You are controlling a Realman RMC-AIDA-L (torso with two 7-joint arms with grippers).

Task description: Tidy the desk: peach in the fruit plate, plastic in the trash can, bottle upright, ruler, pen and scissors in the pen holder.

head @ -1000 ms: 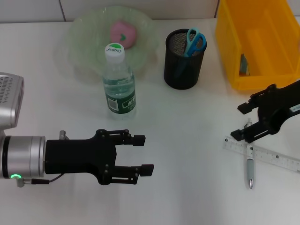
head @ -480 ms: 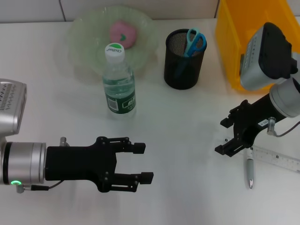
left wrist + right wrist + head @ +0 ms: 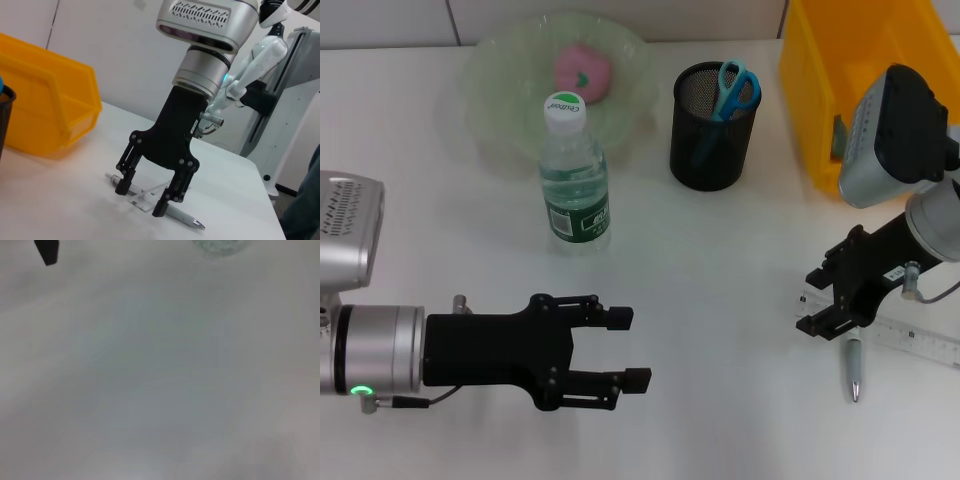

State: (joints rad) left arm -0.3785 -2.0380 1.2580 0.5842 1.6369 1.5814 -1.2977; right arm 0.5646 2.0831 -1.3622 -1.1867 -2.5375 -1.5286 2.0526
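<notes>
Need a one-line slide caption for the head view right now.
Right gripper open above ruler and pen; left gripper open, idle near bottle.

Black wire-mesh pen holder (image 3: 713, 128), clear plastic bottle (image 3: 575, 180), glossy yellow plastic bin (image 3: 865, 90).

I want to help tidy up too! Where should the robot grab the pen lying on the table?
Probably at the middle of its barrel, from straight above. The pen lies flat with the clear ruler across its upper end, so the bare lower barrel is free. The right end effector hangs open above that crossing, so its fingers could straddle the thin barrel.
</notes>
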